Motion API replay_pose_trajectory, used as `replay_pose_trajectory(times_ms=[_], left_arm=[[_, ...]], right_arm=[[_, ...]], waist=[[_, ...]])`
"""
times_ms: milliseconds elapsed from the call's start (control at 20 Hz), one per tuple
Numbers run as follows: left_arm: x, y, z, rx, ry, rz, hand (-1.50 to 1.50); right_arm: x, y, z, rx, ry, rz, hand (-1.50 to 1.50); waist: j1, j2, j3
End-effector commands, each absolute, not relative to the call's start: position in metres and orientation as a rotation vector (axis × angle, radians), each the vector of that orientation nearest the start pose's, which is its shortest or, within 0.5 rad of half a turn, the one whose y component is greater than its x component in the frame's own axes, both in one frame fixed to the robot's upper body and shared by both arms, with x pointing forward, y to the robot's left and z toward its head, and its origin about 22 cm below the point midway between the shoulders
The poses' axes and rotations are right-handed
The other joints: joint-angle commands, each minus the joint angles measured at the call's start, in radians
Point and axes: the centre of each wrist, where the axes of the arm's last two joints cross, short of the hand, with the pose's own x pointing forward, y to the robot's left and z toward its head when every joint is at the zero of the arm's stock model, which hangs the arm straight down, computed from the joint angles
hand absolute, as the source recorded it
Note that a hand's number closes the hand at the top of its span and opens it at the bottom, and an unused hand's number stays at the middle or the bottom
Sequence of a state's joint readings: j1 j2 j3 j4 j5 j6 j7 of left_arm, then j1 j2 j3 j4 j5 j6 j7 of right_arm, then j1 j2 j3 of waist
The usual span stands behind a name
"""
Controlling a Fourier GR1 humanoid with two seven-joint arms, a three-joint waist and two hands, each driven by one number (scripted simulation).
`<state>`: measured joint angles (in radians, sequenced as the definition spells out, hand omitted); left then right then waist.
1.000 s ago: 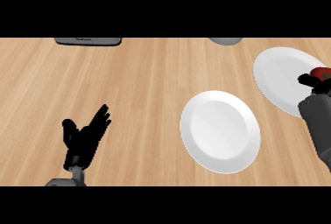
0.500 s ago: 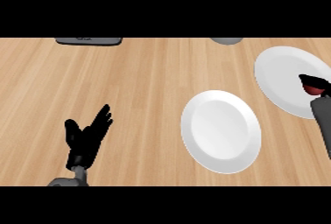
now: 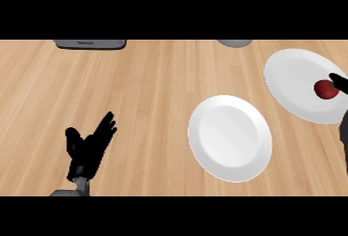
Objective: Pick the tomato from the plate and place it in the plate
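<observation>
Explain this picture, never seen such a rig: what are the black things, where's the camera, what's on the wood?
This is a humanoid robot at a wooden counter. The camera sits at its head, looking steeply down, so only arms show. The left robot hand rests open at lower left, holding nothing. The right robot hand, mostly cut off at the right edge, is beside a tomato lying on the right plate; whether it grips it cannot be told. A second plate lies in the middle.
</observation>
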<state>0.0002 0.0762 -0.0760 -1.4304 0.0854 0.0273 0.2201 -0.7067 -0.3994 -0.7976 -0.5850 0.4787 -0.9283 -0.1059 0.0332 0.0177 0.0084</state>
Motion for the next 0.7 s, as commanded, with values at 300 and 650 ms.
replay_pose_trajectory(times_ms=[300,650], left_arm=[[0.24,0.235,-0.031,0.009,-1.185,-0.023,0.0],[0.235,0.219,-0.031,0.013,-1.183,-0.008,0.0]], right_arm=[[0.309,-0.425,-0.02,-1.13,-1.419,-0.697,-1.5],[0.28,-0.394,-0.034,-1.077,-1.377,-0.549,-1.5]], waist=[[-0.031,-0.017,-0.007],[-0.04,-0.021,-0.009]])
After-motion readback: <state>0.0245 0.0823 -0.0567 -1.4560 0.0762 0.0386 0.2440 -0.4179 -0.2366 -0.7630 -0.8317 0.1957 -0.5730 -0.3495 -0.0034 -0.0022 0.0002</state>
